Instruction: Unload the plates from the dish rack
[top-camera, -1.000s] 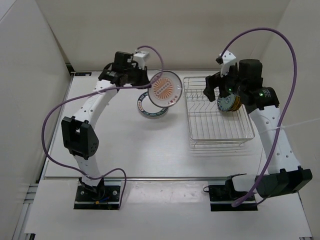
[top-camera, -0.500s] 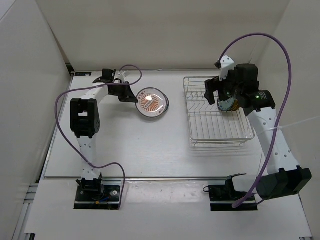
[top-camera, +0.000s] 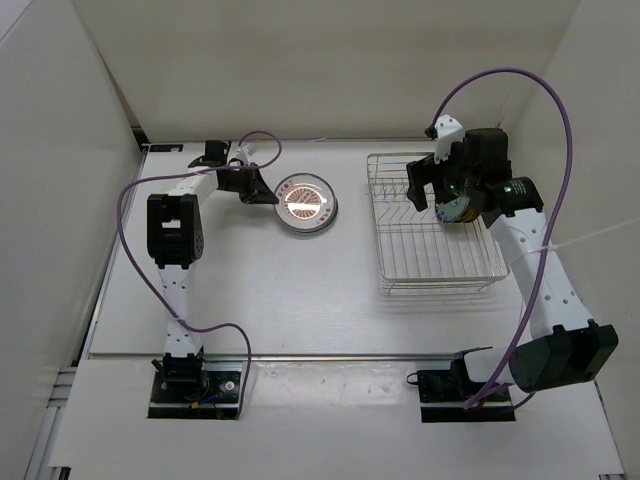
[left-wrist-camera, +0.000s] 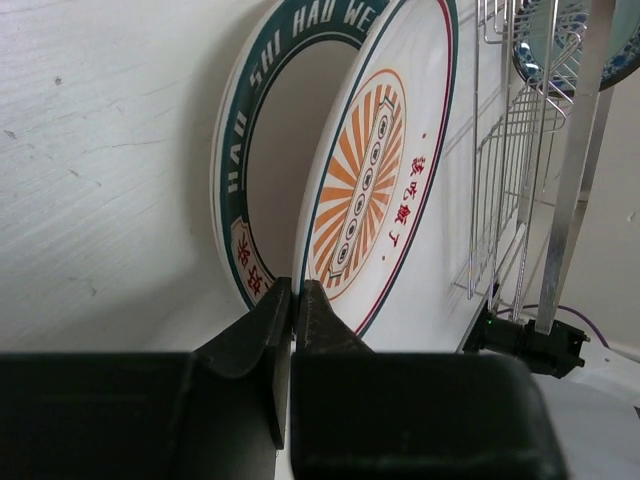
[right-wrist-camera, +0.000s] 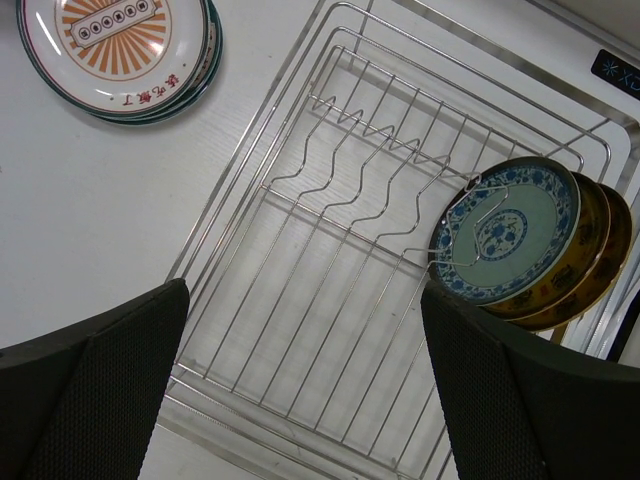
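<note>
The orange-centred plate (top-camera: 307, 202) is held tilted over a white plate with a dark green rim (left-wrist-camera: 235, 170) on the table, left of the dish rack (top-camera: 436, 240). My left gripper (top-camera: 264, 192) is low at the stack's left edge and shut on the rim of the orange-centred plate (left-wrist-camera: 375, 170). The pinch (left-wrist-camera: 294, 290) shows in the left wrist view. My right gripper (top-camera: 425, 190) hovers open over the rack (right-wrist-camera: 330, 250), with nothing between its fingers (right-wrist-camera: 305, 385). A teal plate (right-wrist-camera: 510, 230) and golden-yellow plates (right-wrist-camera: 592, 262) stand on edge at the rack's far right.
White walls enclose the table on the left, back and right. The rack's raised wire sides (left-wrist-camera: 520, 160) stand close to the right of the plate stack. Purple cables loop above both arms.
The left arm has lowered the orange-centred plate from a raised tilt to a low tilt over the dark-rimmed plate, still gripping its rim. The right gripper has moved slightly lower over the rack.
</note>
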